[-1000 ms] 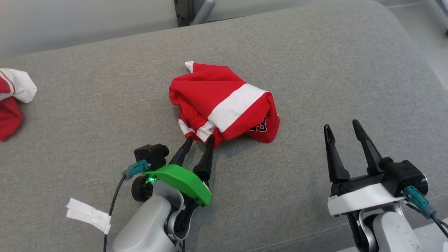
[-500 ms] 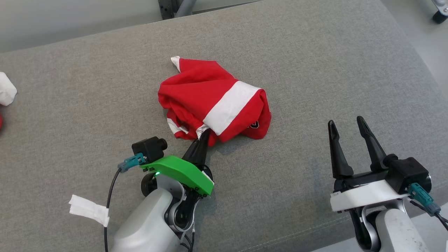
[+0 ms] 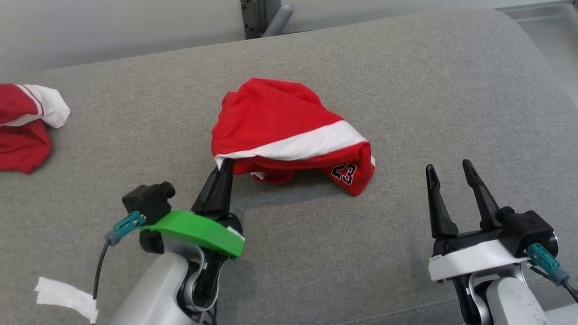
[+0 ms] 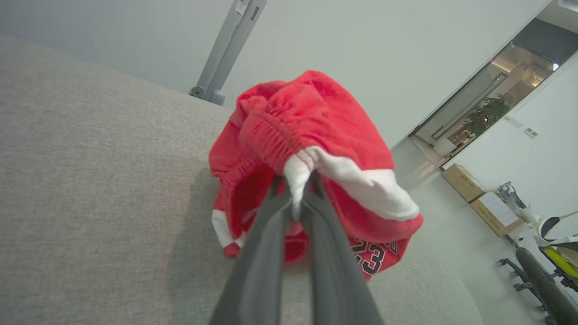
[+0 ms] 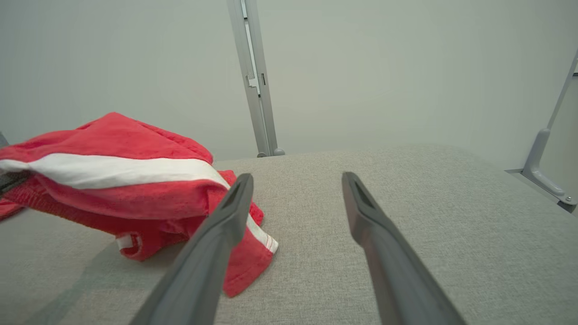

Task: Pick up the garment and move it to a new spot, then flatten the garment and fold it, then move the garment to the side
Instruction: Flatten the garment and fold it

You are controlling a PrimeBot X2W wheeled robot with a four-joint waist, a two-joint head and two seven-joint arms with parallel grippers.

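The garment [image 3: 280, 122] is a pair of red shorts with a white stripe and a "23" print, crumpled on the grey cushion [image 3: 406, 90]. My left gripper [image 3: 224, 166] is shut on its white-trimmed near-left edge and holds that edge lifted, so the cloth hangs toward the right. In the left wrist view the garment [image 4: 316, 149] bunches over the gripper [image 4: 295, 187], white trim pinched between the two fingers. My right gripper [image 3: 449, 170] stands open to the right of the garment with nothing in it. In the right wrist view the garment [image 5: 113, 180] sags left of the open gripper [image 5: 295, 180].
A second red and white cloth [image 3: 22, 122] lies at the cushion's left edge. A white tag [image 3: 63, 295] hangs from the left arm's cable. A grey metal post [image 3: 264, 18] rises behind the cushion. Bare cushion stretches to the right and in front.
The left gripper closed on the garment's near edge, then raised and pulled it leftward, stretching the cloth out. The head camera also shifted. The right gripper stayed open in place.
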